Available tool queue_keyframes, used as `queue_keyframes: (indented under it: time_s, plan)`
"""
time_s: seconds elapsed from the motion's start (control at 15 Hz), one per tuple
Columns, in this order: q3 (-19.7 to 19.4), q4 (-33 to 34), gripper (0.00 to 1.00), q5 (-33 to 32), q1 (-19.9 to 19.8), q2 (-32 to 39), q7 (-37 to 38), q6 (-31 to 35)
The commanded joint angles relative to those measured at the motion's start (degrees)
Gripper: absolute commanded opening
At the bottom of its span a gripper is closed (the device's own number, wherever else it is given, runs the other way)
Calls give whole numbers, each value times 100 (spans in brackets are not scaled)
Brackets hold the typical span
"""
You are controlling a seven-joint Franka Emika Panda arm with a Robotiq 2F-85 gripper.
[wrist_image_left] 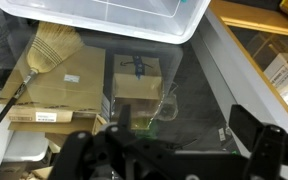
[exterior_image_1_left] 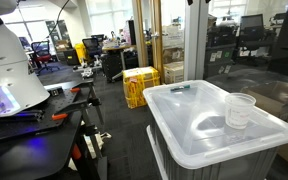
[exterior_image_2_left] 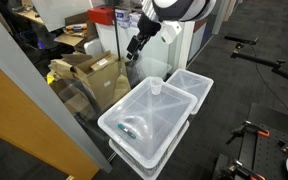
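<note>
Office floor (exterior_image_2_left: 259, 100), stacked clear bins (exterior_image_2_left: 134, 157): I am hovering my gripper (exterior_image_2_left: 134, 47), jaws apart, up-left of the clear plastic cup (exterior_image_2_left: 156, 87), which is standing upright on the bin lid (exterior_image_2_left: 159, 116). Judging it light, thin-walled, crushable; gripping gently across its mid-wall seems best.

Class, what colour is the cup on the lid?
The cup is clear plastic, best seen in an exterior view.

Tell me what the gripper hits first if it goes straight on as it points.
Probably the glass wall: the open gripper aims past the bin lid at a cardboard box that seems to lie behind that glass. Depth is unclear.
</note>
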Motion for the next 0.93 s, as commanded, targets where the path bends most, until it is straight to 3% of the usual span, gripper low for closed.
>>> queue_keyframes:
  time_s: [0.0, 0.2, 0.33, 0.4, 0.87]
  plan:
    - [215, 224, 100, -13, -38, 235, 288, -15]
    - [364, 237, 100, -26, -24, 341, 345, -71]
    - [565, 200, 100, 132, -141, 313, -23, -339]
    - [465, 98, 100, -64, -69, 303, 217, -63]
    - [612, 34, 100, 126, -137, 314, 76, 65]
